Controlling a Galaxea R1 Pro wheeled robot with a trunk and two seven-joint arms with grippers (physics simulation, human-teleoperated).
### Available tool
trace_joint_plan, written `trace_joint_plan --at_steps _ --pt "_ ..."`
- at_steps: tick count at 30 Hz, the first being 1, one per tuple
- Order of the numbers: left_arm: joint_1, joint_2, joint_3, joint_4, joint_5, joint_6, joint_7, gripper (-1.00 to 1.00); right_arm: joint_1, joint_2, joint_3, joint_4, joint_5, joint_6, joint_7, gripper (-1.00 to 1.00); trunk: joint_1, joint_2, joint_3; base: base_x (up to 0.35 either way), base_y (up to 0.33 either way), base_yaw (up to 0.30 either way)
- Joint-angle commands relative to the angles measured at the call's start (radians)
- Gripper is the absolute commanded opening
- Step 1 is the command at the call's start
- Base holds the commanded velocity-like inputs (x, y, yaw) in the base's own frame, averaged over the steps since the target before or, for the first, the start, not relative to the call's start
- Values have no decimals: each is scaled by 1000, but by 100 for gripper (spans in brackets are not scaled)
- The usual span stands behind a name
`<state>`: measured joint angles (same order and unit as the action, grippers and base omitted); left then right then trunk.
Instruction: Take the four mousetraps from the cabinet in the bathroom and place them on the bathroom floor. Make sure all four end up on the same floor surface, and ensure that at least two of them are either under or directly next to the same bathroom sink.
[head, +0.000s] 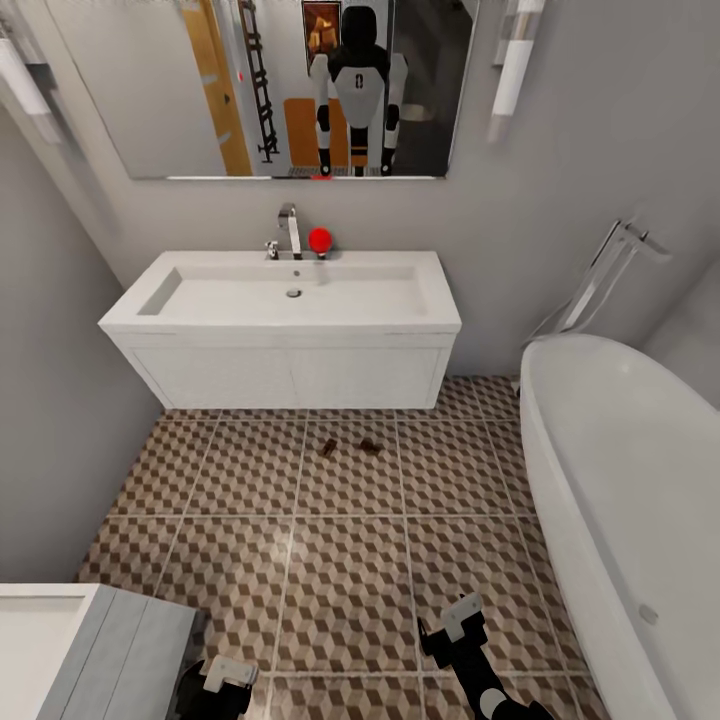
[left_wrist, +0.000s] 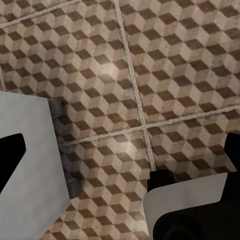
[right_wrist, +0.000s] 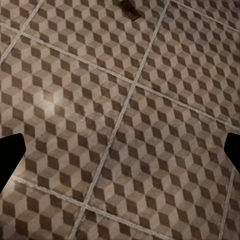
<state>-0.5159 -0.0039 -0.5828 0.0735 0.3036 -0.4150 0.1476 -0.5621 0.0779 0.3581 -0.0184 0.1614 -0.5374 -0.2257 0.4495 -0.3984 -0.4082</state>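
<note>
A grey-walled bathroom with the bathroom floor (head: 350, 560) in brown-and-beige cube tiles. At the left edge a white-and-grey unit (head: 90, 650) is cut off by the frame. The left pincer (head: 225, 675) hangs low over the tiles, partly cropped; in its wrist view the fingers (left_wrist: 10, 155) stand spread with nothing between. Two mousetraps (head: 348, 447) lie on the floor just before the sink (head: 290, 295) (too small to make out their metal parts). The right pincer (head: 450, 625) is likewise spread and bare, its fingertips (right_wrist: 10, 152) dark at the edges. The bathtub (head: 620, 480) is cropped at right. No writing is legible.
</note>
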Motion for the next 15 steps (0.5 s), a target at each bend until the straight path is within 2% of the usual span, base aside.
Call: trace_joint_plan --at_steps 1,15 --pt "-1 -1 -9 3 6 -5 1 100 -1 0 2 2 11 -1 -10 100 1 -2 -1 0 0 0" --pt "-1 -1 -9 3 6 -5 0 100 -1 0 2 2 11 0 -11 100 1 -2 14 0 0 0"
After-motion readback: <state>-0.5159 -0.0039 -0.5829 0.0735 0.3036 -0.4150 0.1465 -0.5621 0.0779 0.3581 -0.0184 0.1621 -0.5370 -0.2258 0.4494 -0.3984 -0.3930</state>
